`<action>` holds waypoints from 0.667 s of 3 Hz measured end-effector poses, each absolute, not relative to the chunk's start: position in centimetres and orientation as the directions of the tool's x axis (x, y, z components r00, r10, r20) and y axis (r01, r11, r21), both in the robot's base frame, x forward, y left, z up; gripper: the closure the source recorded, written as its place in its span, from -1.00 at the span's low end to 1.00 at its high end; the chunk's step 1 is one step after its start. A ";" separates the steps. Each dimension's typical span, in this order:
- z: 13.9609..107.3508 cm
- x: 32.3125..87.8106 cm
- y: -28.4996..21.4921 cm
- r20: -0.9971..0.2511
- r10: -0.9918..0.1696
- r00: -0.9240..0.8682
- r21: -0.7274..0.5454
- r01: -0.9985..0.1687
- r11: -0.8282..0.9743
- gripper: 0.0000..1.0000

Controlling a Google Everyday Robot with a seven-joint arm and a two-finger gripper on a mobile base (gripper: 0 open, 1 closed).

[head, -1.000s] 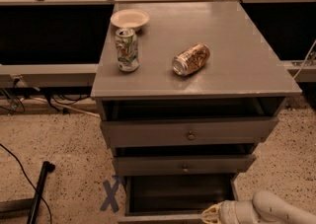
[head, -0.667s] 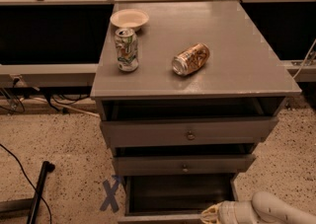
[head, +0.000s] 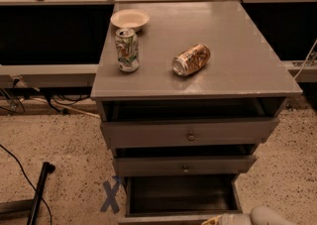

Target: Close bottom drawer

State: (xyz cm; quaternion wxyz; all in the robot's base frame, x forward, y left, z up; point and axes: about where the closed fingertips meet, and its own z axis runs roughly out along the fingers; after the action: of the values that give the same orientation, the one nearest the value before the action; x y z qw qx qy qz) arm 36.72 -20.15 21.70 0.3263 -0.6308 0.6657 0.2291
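Bottom drawer [head: 181, 195] is at the foot of the grey cabinet [head: 247, 65], pulled well out, so its dark inside shows from above. Its front lies right at the lower edge of the view and only a thin strip of it is seen; the knob is cut off. The gripper [head: 223, 219] is at the bottom edge too, just beside the right end of that front strip, and perhaps it touches it, but the contact is not clear. Most of the gripper is out of view (only a pale rounded part and a small yellowish tip show); it is closed, but I cannot tell if it holds anything thin. The middle drawer [head: 184, 165] and the top drawer [head: 190, 134] both stand a little out, each with a small knob. On the cabinet top are an upright can [head: 127, 49], a lying can [head: 191, 60] and a bowl [head: 130, 19]. A blue X [head: 111, 196] marks the floor at the left.
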 end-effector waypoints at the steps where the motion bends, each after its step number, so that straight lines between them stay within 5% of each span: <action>1: 20.2 35.9 -20.6 -0.721 -0.692 -0.013 -0.090 -0.990 0.113 1.00; 2: 18.3 35.7 -21.0 -0.724 -0.688 -0.043 -0.096 -0.982 0.162 1.00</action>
State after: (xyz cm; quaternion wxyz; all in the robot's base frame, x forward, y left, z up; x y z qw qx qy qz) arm 35.73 -20.98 18.28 0.3301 -0.6077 0.6872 0.2224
